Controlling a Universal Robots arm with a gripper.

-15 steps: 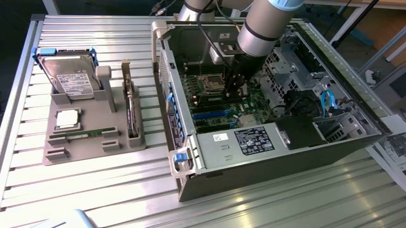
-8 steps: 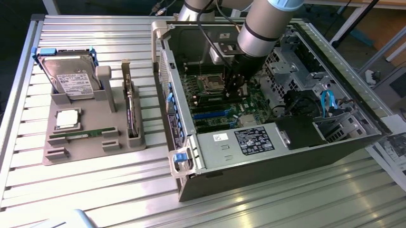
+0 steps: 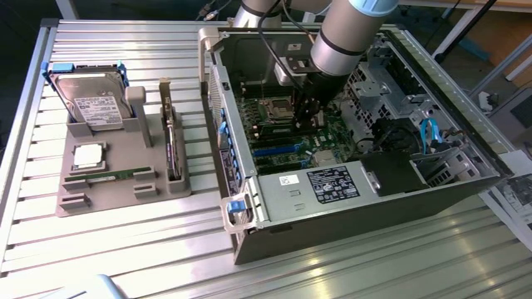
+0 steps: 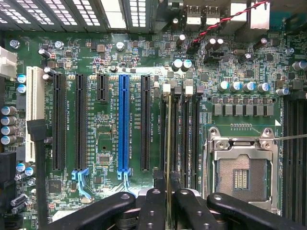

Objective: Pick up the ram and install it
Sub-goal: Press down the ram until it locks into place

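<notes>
One ram (image 4: 169, 139) stick is pinched edge-on between the fingers (image 4: 152, 203) of the gripper (image 4: 166, 194), which are clamped close together on its thin board; in the wrist view it runs away from the pads as a narrow pale line lying along the memory slots (image 4: 184, 139) just beside the open processor socket (image 4: 241, 172). In the exterior view the arm (image 3: 345, 37) reaches down into the opened computer case (image 3: 332, 187), its gripper (image 3: 306, 118) low over the motherboard (image 3: 287, 140). A second ram (image 3: 108, 176) stick stands on its long edge in the grey holder tray (image 3: 108, 202) on the exterior view's left, near the silver processor chip (image 3: 89, 156), the hard drive (image 3: 91, 103) and the upright expansion card (image 3: 171, 149). Whether the held stick has already entered a slot or hovers just above cannot be told from either view. The main risk, as I judge it, is misalignment: if the stick sits slightly skewed or off to one side of its slot, pressing down could bend the board, jam it on the slot wall or drive it into the neighbouring slot. A notch facing the wrong way would block seating altogether. The grip is on a thin edge, so the stick could also slip or tilt under load, and uneven pressure might seat one end only, leaving the latches unclosed. The bare socket nearby would suffer from any stray contact.
</notes>
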